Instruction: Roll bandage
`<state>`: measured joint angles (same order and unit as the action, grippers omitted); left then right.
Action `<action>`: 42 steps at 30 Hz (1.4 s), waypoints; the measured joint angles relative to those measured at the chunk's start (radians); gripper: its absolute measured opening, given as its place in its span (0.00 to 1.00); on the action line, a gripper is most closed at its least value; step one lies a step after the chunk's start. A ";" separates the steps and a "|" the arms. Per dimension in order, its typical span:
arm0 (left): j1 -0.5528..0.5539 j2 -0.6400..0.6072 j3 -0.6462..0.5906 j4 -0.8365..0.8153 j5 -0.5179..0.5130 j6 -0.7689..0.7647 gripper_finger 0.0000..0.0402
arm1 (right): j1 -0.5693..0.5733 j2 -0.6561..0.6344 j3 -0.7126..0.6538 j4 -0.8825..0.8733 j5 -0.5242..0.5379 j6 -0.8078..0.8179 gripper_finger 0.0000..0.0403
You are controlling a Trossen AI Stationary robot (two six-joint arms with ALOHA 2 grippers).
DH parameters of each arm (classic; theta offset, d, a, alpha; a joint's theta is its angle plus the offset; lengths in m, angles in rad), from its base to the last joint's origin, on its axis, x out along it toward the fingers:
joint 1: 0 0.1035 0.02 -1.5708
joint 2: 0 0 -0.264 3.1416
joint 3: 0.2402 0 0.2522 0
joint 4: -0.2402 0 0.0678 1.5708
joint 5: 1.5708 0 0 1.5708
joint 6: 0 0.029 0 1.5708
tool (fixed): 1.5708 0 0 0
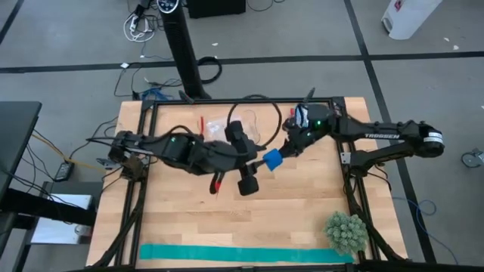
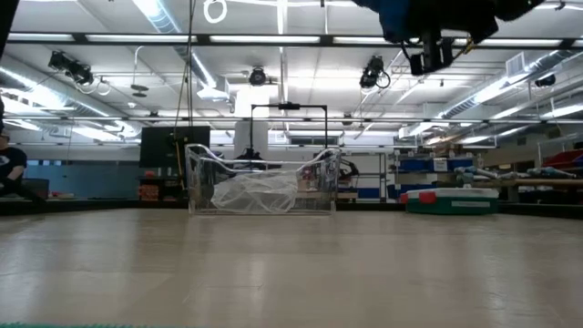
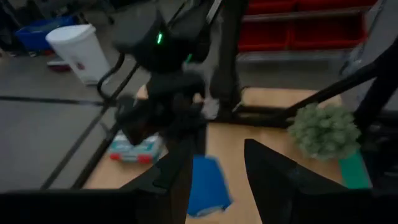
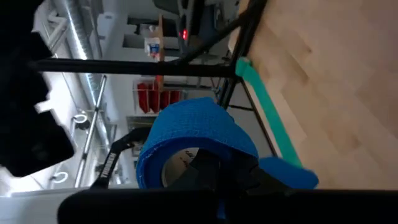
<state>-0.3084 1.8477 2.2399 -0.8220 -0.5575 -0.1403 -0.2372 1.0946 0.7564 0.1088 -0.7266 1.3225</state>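
Mid-bench, both arms crowd together — little room between them. Bare wood lies open toward the teal strip (image 1: 246, 255) and green spiky ball (image 1: 346, 232) — far edge holds a clear container (image 2: 262, 189).

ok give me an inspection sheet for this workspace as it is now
surface: light wooden table top in a dark frame, mostly bare.
job's things: small royal-blue fabric bandage roll, lifted over mid-table.
clutter: long teal-green strip flat along the near edge; spiky pale-green ball at its right end; clear plastic tray with crumpled film at the far side.
grippers: right hand shut on the bandage roll; left hand part open above it.
cables: black loop on the left arm; more loose on the floor.
surroundings: white bin on the floor; red bins on shelving.
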 joint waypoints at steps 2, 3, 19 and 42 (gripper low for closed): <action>-0.015 -0.001 -0.040 0.099 0.000 -0.010 0.38 | 0.020 0.000 -0.050 0.056 0.012 0.027 0.00; -0.022 -0.002 -0.062 0.146 0.000 -0.012 0.38 | 0.031 0.000 -0.072 0.073 0.020 0.028 0.00; -0.034 -0.001 -0.335 0.504 -0.026 -0.299 0.38 | 0.164 0.000 -0.247 -0.015 0.322 -0.240 0.00; -0.049 0.000 -0.616 0.835 0.021 -0.448 0.33 | 0.189 0.102 -0.240 -0.161 0.322 -0.222 0.37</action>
<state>-0.3577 1.8477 1.6243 0.0128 -0.5369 -0.5879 -0.0485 1.1965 0.5160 -0.0523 -0.4046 1.1009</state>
